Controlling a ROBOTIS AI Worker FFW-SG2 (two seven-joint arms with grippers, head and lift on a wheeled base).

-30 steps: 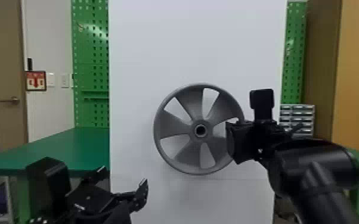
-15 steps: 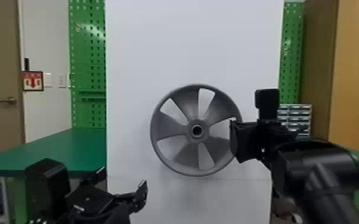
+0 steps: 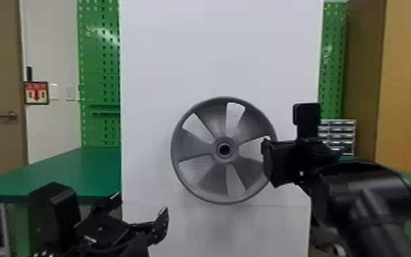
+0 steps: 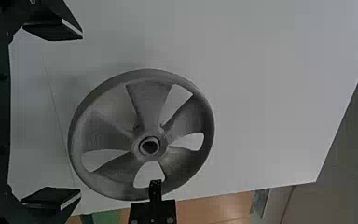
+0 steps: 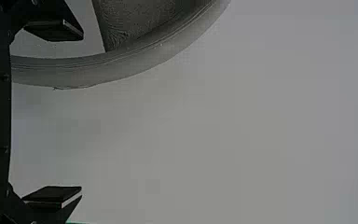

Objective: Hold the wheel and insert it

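The job looks to be at the holding step, with the insertion yet to come. The wheel stands upright in front of the white board, hub facing the head camera. The right arm comes in from the lower right, its gripper open beside the wheel's right side, the rim passing nearer one finger than the other; I cannot tell whether they touch. The left gripper is also open, low and to the left of the wheel. The next move probably calls for centring the rim between the right fingers and raising the left gripper to the opposite side before closing both.
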